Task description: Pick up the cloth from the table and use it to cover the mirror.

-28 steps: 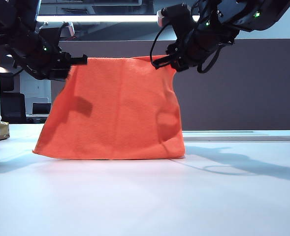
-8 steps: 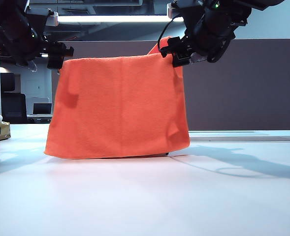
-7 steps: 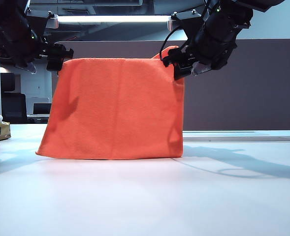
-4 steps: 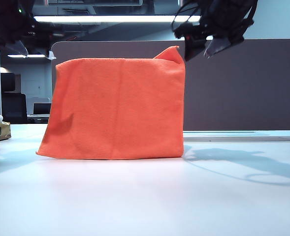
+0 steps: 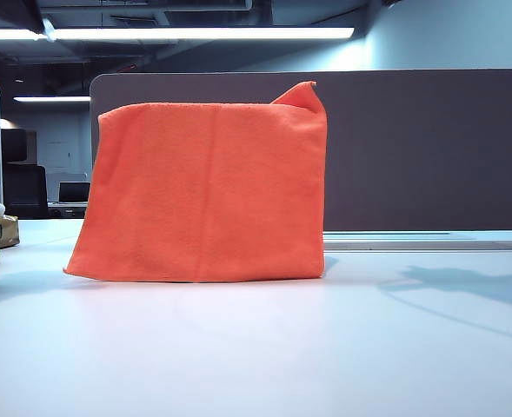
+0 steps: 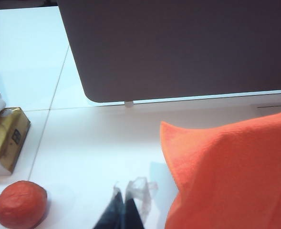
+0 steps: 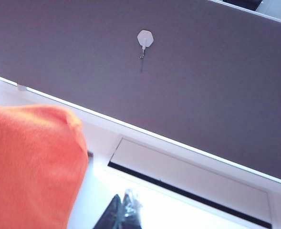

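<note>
Cloth (image 5: 202, 193) now hanging free, draped upright where the mirror stands and hiding it entirely; no glass visible from the front. Lower hem resting on the table (image 5: 256, 347), one top corner poking up in a small peak. A second ago both grippers pinched at the cloth's top corners; now released, the right one gone from the exterior view, the left one's tip still showing at the top left, a shadow left on the table to the right of the cloth.

Left gripper (image 6: 125, 206) above and beside the cloth's left upper corner, fingertips drawn together, clamped on nothing. Right gripper (image 7: 124, 210) above and beside the cloth's right upper corner, likewise pressed together and empty.

Orange fruit (image 6: 20, 204) and small gold box (image 6: 7, 138) off to the left of the cloth, untouched. Grey partition (image 5: 429, 148) behind the cloth.

Judged from the drape: covering apparently done, cloth sitting stable without support, nothing left but withdrawal.
</note>
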